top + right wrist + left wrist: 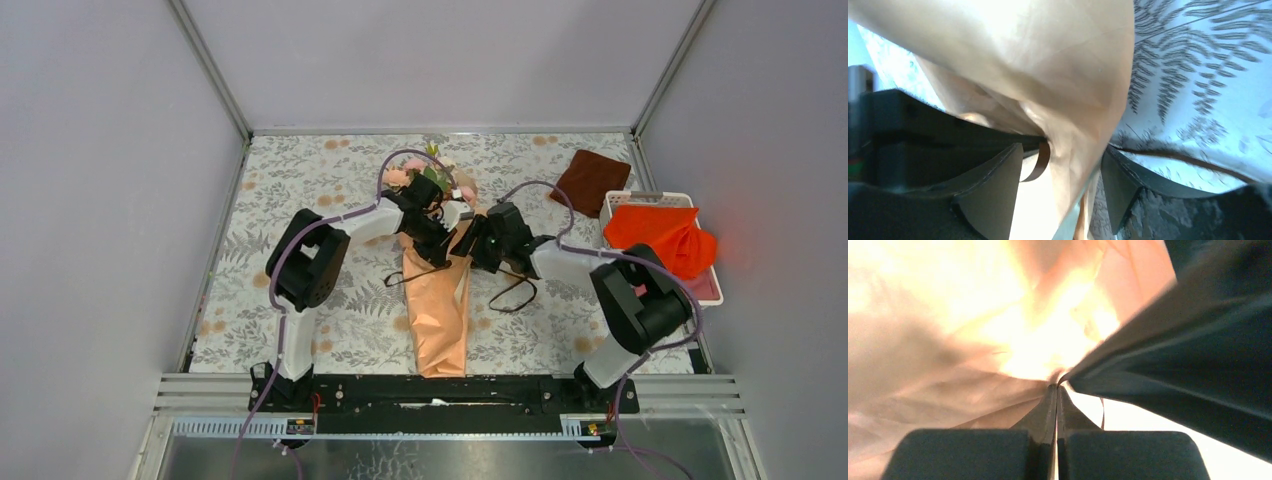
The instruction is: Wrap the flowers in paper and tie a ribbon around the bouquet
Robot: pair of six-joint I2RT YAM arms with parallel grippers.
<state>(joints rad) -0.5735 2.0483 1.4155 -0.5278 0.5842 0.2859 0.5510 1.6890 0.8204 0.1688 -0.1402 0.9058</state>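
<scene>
The bouquet lies down the middle of the table, a long cone of peach-orange paper with the pink flowers at its far end. My left gripper presses against the cone's upper part. Its jaws are shut, and the thin dark brown ribbon curls out from their tips. My right gripper meets it from the right and is open, with a fold of paper standing between its fingers. More ribbon lies in loose loops on the table right of the cone.
A dark brown cloth lies at the back right. Beside it a white basket holds a bright orange cloth. Grey walls close in the flower-patterned table on three sides.
</scene>
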